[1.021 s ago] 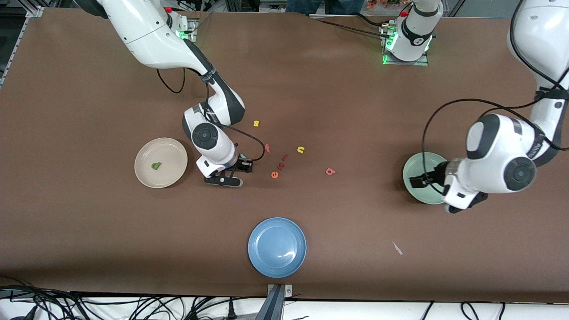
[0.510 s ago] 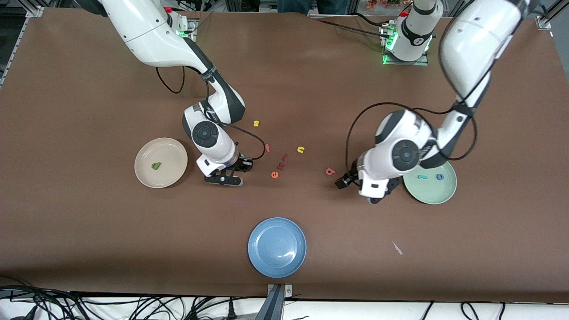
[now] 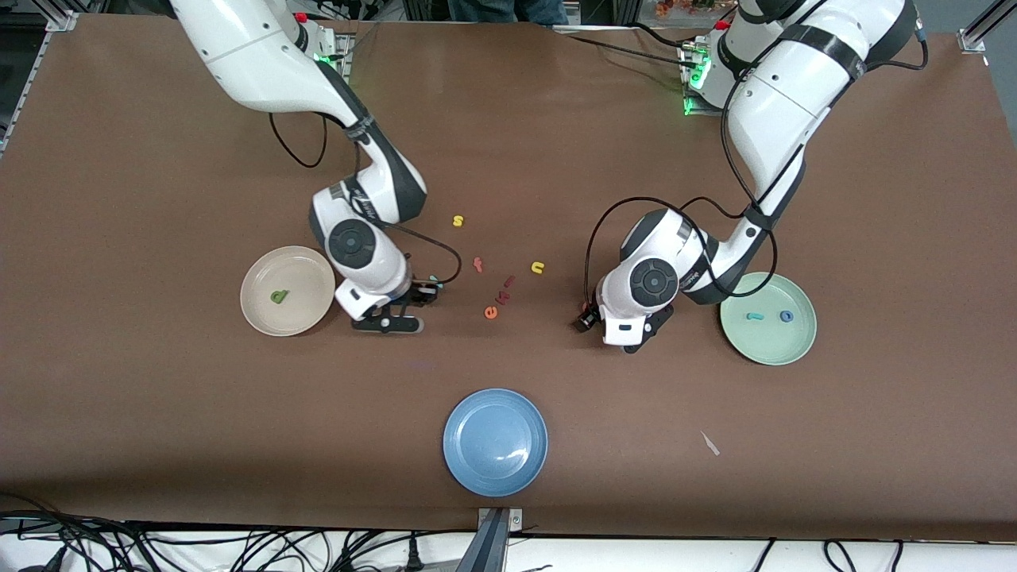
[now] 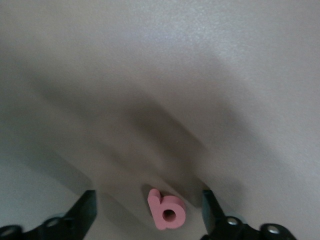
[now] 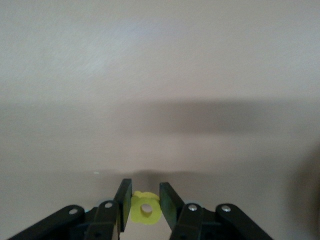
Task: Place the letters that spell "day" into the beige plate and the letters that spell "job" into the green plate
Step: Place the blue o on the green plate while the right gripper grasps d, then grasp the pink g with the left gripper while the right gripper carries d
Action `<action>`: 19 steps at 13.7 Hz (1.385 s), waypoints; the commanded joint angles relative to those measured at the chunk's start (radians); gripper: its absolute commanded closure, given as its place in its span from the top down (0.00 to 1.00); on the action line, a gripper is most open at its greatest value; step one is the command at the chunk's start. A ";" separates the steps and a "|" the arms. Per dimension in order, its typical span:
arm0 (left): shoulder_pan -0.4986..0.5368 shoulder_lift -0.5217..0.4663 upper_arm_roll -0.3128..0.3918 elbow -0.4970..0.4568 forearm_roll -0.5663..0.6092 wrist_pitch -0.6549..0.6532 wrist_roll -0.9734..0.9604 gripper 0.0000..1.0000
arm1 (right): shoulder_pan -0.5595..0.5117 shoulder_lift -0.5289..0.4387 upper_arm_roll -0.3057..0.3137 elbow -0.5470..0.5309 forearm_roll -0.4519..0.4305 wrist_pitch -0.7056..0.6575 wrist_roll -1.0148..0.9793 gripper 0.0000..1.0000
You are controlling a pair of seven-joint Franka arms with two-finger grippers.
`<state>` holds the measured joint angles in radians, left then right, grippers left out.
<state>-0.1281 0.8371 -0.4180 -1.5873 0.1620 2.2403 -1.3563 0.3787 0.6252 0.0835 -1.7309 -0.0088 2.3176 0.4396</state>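
Observation:
In the right wrist view my right gripper [image 5: 146, 192] is shut on the yellow a [image 5: 146, 210]. In the front view this gripper [image 3: 421, 294] hangs low over the table beside the beige plate [image 3: 306, 266], which holds the green d [image 3: 277, 297]. A small teal piece [image 3: 433, 280] shows right by that gripper; I cannot tell its shape. My left gripper [image 4: 149, 197] is open low over the table, its jaws on either side of the red-orange b [image 4: 167, 211] with a gap on each side. The green plate [image 3: 768, 345] holds the teal j [image 3: 754, 316] and the blue o [image 3: 786, 315].
Loose letters lie between the two grippers: a yellow s [image 3: 458, 221], a red f [image 3: 477, 264], a yellow n [image 3: 538, 268], an orange e [image 3: 491, 312] and two small red ones [image 3: 505, 287]. A blue plate [image 3: 495, 469] sits nearer the front camera.
The left arm swung from over the green plate to the b and came down around it. The right gripper shut on the yellow a and shifted slightly toward the beige plate.

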 commanded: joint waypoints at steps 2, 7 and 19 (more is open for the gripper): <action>-0.015 0.010 0.007 0.017 0.017 -0.004 -0.032 0.60 | -0.125 -0.178 0.006 -0.149 -0.007 -0.084 -0.249 0.20; -0.041 0.019 0.007 0.017 0.030 -0.004 -0.075 0.09 | -0.201 -0.294 -0.066 -0.300 -0.007 -0.078 -0.493 0.22; 0.364 -0.266 -0.024 0.027 -0.036 -0.484 0.676 0.00 | -0.114 -0.196 0.048 -0.259 0.000 0.051 -0.095 0.86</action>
<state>0.1671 0.5972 -0.4324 -1.5096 0.1398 1.8003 -0.8359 0.2128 0.3903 0.1220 -2.0148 -0.0068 2.3278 0.2434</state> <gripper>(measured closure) 0.744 0.132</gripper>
